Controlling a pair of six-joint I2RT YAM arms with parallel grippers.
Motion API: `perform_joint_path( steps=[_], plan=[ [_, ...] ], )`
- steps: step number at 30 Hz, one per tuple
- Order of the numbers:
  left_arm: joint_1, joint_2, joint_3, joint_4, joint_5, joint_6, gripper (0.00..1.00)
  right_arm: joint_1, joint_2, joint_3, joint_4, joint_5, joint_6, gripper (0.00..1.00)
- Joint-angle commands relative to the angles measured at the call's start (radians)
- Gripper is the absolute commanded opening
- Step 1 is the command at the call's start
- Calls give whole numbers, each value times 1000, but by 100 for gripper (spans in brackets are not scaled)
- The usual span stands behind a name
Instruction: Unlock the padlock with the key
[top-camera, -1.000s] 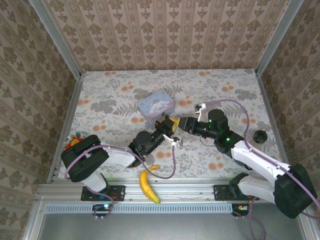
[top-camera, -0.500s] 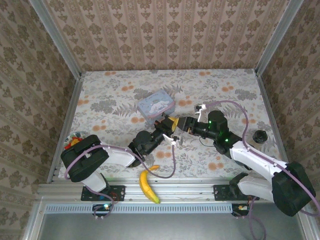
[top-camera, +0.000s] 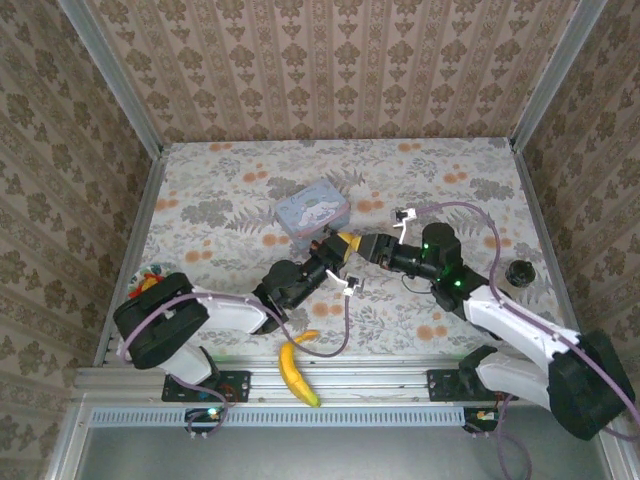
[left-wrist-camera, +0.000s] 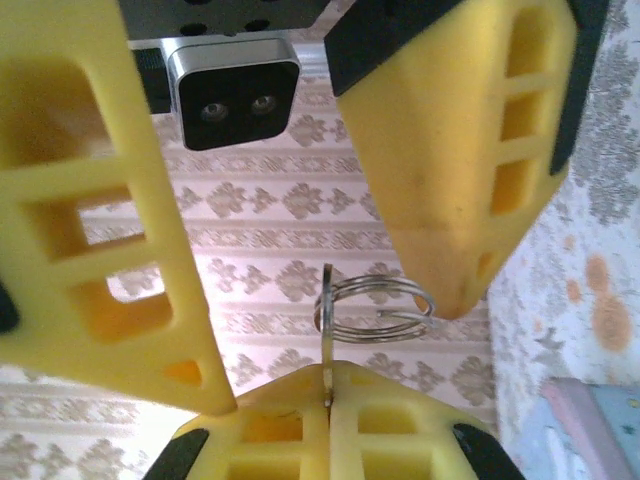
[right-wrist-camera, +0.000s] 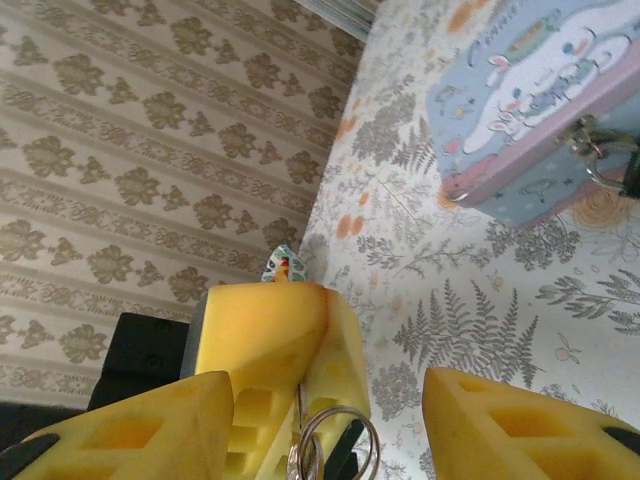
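I hold the key (left-wrist-camera: 327, 335) pinched in my left claw (left-wrist-camera: 330, 380), with its ring free above so the other side can take it. My right claw (top-camera: 366, 247) stands wide around that ring. The padlock (right-wrist-camera: 628, 172) hangs on the clasp at the front of the blue tin (right-wrist-camera: 520, 90).

- A pale blue tin (top-camera: 312, 213), its lid printed with cartoon figures, lies on the floral tablecloth (top-camera: 220, 210) toward the far middle.
- A yellow banana (top-camera: 296, 372) lies at the near edge, left of centre.
- A small black round object (top-camera: 518, 273) sits near the right rail.
- A colourful item (top-camera: 148, 282), too small to identify, sits at the left edge.
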Motion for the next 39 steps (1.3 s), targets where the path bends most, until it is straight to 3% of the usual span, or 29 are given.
perform_joint_path(
  steps=[1,5,10,16,39],
  plan=[
    [-11,-64,30,-30,52,105,0,-21,-110,-20,-80,14,-53,51],
    [-12,-94,31,-32,56,131,0,-24,-172,-42,-132,31,-73,48],
    [-14,-96,35,-18,58,123,0,-22,-150,-73,4,-40,-49,46],
    [-12,-73,39,2,42,128,0,12,-102,-37,46,-55,-52,38],
    [-13,-43,37,24,19,100,0,44,-166,-31,16,9,-37,34]
  ],
)
